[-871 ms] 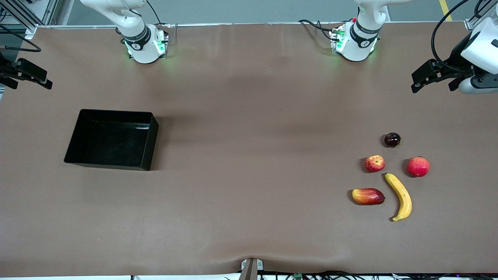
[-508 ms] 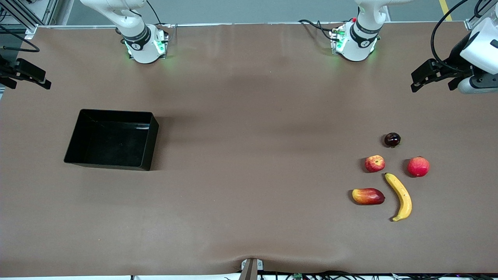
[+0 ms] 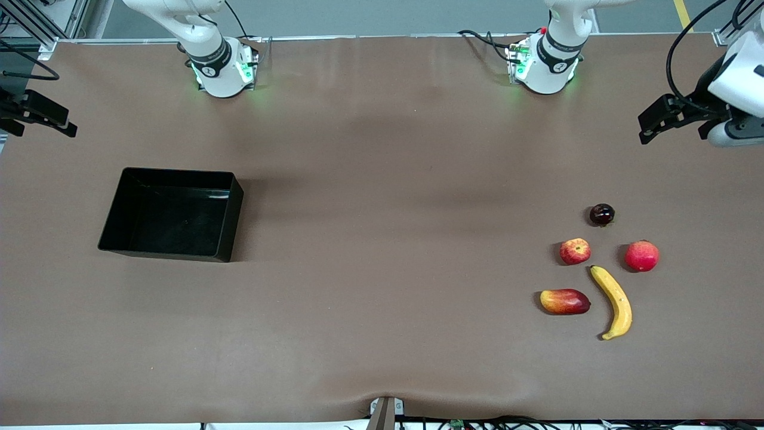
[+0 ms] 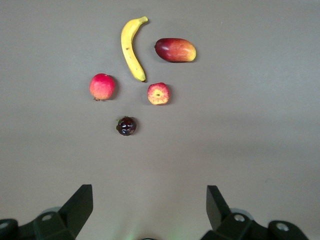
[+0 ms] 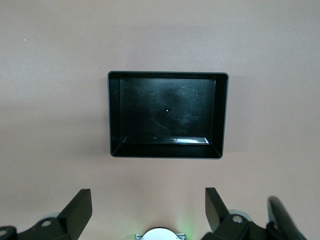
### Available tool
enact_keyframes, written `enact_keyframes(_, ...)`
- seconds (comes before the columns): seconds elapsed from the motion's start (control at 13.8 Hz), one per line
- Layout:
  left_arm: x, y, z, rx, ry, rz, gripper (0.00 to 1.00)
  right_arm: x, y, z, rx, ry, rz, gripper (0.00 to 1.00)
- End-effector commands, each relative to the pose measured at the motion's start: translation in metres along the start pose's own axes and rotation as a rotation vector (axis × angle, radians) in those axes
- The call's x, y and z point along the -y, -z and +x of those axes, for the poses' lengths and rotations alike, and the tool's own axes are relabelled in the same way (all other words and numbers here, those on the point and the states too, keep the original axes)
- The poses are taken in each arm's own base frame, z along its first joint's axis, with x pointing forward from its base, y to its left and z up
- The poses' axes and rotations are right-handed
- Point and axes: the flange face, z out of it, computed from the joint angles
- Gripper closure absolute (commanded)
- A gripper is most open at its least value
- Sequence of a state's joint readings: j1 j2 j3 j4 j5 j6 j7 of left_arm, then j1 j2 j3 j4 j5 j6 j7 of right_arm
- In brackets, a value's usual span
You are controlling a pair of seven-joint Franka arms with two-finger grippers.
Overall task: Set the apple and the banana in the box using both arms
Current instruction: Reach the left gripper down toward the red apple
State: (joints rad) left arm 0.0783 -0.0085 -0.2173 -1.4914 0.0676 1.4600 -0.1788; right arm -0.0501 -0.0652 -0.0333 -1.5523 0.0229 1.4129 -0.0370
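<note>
The apple [image 3: 575, 251] [image 4: 158, 93], red with yellow patches, lies among the fruit at the left arm's end of the table. The long yellow banana [image 3: 613, 300] [image 4: 131, 49] lies just nearer the front camera than the apple. The black box [image 3: 236, 224] [image 5: 167, 75] stands with nothing in it toward the right arm's end. My left gripper [image 3: 671, 132] [image 4: 149, 200] hangs open high over bare table at the left arm's end, holding nothing. My right gripper [image 3: 45, 126] [image 5: 148, 202] hangs open over the table's edge at the right arm's end, well apart from the box.
A pink-red round fruit [image 3: 641, 255] lies beside the apple. A red-yellow mango-like fruit [image 3: 564, 301] lies beside the banana. A small dark fruit [image 3: 601, 214] lies farther from the front camera than the apple. Brown tabletop spans between box and fruit.
The left gripper has drifted a little outward toward its own end of the table. The fruit and the box have not moved.
</note>
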Motion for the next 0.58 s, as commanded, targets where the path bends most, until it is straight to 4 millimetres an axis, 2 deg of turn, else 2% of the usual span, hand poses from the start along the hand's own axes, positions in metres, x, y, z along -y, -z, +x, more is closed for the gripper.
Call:
enact_keyframes(0.0,0.005,-0.042,0.036,0.031,-0.012,0.034,0.00,-0.004,0.004,-0.008,-0.008,0.000,-0.012,0.00)
enact_keyframes(0.15,0.007,-0.093,0.068,0.033,-0.011,0.025,0.00,-0.008,0.004,-0.008,-0.008,-0.007,-0.011,0.00)
enact_keyframes(0.22,0.016,-0.114,0.081,0.019,0.007,0.013,0.00,-0.009,0.004,-0.008,-0.008,-0.007,-0.011,0.00)
enact_keyframes(0.29,0.018,-0.147,0.093,0.032,0.013,-0.007,0.00,-0.010,0.005,-0.005,-0.010,-0.011,-0.011,0.00)
enact_keyframes(0.51,0.019,-0.219,0.112,0.063,0.047,-0.027,0.00,-0.027,-0.002,0.010,0.002,-0.044,-0.008,0.00)
